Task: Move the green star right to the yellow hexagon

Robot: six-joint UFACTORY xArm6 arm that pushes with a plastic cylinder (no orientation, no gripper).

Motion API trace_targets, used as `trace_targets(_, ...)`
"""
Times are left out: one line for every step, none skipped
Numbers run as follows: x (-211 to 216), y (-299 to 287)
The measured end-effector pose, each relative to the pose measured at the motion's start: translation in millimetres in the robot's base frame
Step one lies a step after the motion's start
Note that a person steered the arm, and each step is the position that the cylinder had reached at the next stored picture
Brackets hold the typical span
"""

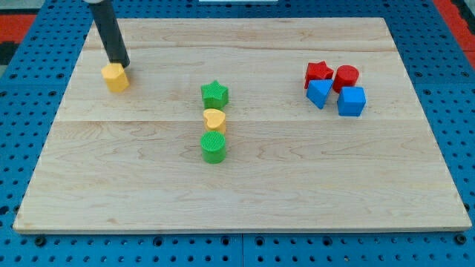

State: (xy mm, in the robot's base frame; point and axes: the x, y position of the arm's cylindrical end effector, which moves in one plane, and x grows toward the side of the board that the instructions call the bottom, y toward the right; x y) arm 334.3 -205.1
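1. One green star point(214, 93) is the target: it sits well off to the view's right of my tip point(122, 64) and a little toward the view's bottom, untouched, at the head of a short column.
2. The column under the star runs toward the view's bottom: a yellow heart point(214, 119) just beside the star, then a green cylinder point(214, 147) touching or nearly touching the heart; the gaps are too small to call.
3. The yellow hexagon point(115, 76) lies right at my tip, on its bottom-left side in the view, apparently in contact. My guess is that the tip is moving slowly, not pushing the star, so the star's move looks not yet begun.
4. Tool: a bare rod with no jaws, so there is nothing to open or close and nothing is held.
5. Far to the view's right of my tip is a tight cluster: a red star-like block point(319, 72), a red cylinder point(346, 76), a blue cube point(352, 101) and a blue block point(319, 93) whose shape is unclear.
6. Hidden: the rod's upper part is cut off at the view's top, and the arm is not visible. The wooden board point(245, 200) is not cropped at the bottom corners.
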Motion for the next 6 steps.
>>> trace_targets(2.5, 24.9)
trace_targets(2.4, 126.8)
trace_targets(16.6, 208.6)
trace_targets(72.3, 199.5)
trace_targets(74.1, 130.6)
trace_targets(45.3, 148.1)
